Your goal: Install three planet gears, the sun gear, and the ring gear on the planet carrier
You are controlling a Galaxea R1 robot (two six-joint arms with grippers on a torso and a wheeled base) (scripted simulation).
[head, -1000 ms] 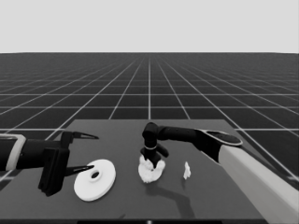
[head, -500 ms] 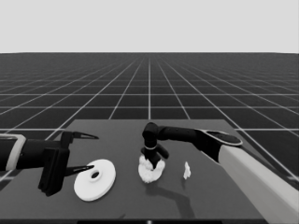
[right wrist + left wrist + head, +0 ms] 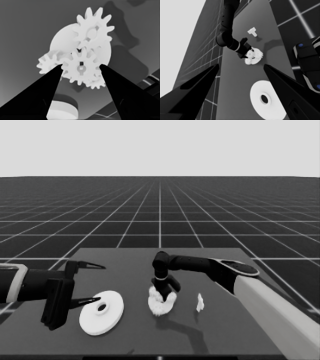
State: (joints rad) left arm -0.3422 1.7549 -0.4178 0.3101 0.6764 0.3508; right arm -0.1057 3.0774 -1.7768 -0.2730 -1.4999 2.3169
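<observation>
White toothed gears [image 3: 86, 32] crowd the smaller round part [image 3: 161, 301] at mid-table, and the right gripper [image 3: 167, 292] stands directly over them. In the right wrist view its two fingers flank a gear [image 3: 80, 67] at the cluster's centre, tips at its teeth on either side; whether they truly clamp it I cannot tell. The step in hand looks like seating this central gear among the others. The thin white piece [image 3: 200, 303] lies apart to the right, the larger round part [image 3: 102, 312] to the left by the parked left gripper [image 3: 91, 282], splayed and empty. Next, the gear's teeth must mesh before release.
</observation>
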